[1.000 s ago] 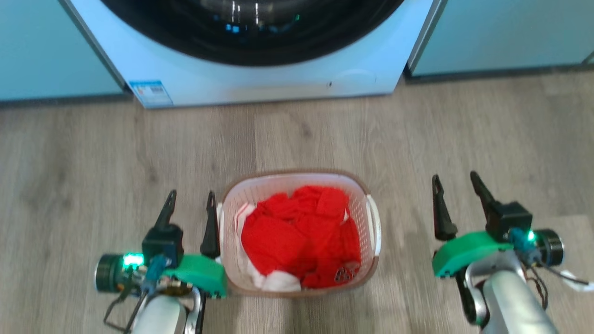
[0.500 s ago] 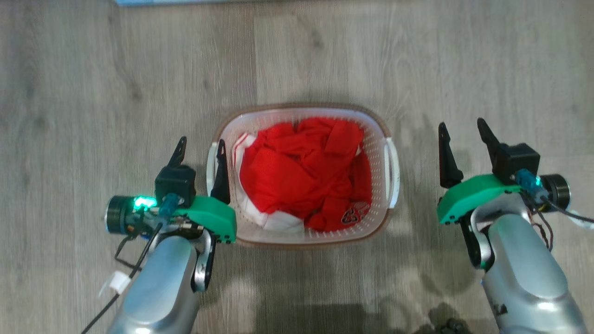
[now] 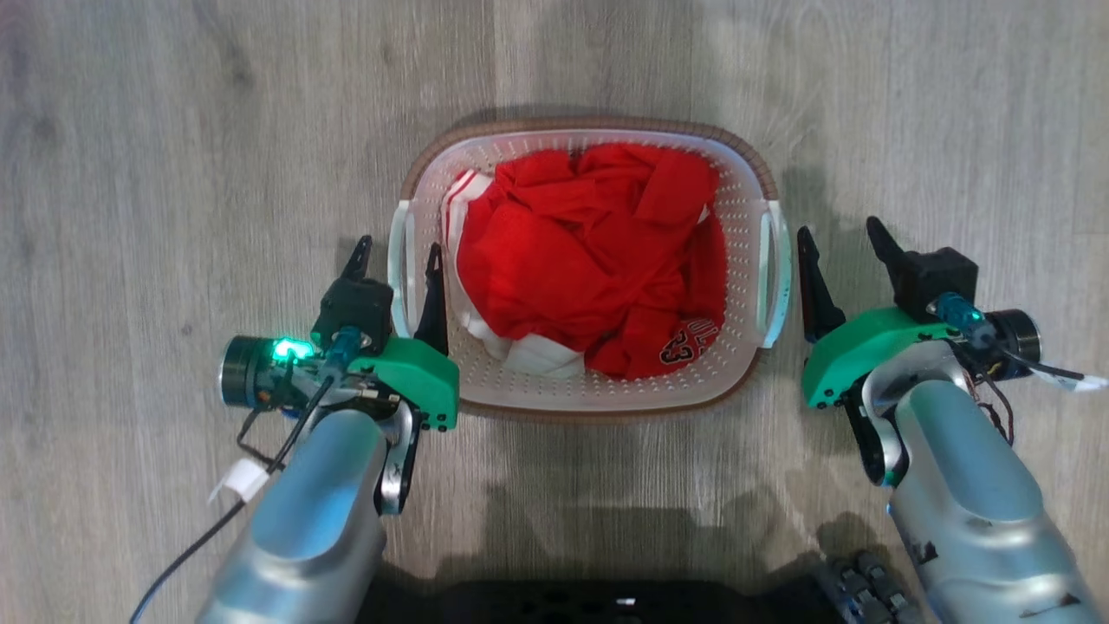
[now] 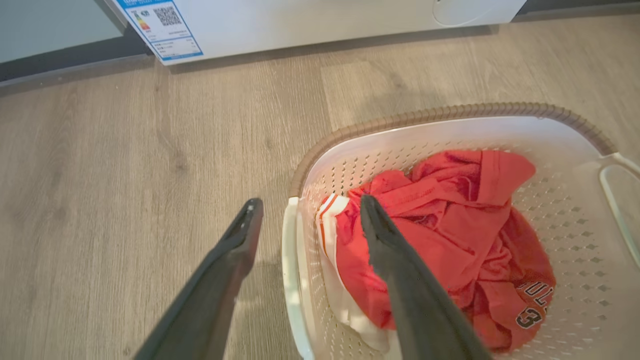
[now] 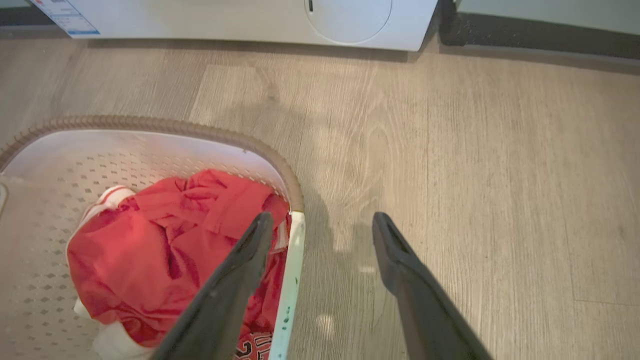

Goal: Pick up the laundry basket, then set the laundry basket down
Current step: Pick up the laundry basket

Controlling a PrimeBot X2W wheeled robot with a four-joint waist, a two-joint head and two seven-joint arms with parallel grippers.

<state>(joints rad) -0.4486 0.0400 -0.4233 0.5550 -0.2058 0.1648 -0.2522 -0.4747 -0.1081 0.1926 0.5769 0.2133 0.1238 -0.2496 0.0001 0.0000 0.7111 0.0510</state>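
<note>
Left gripper [image 3: 397,250] is open, straddling the laundry basket [image 3: 736,234] by its handle [image 3: 395,221]; right gripper [image 3: 836,230] open too, basket just inward of it.

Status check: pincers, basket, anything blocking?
Left pincer open, straddling left handle. Right pincer open, beside right handle. Laundry basket on floor, red clothes inside. Nothing blocking.
</note>
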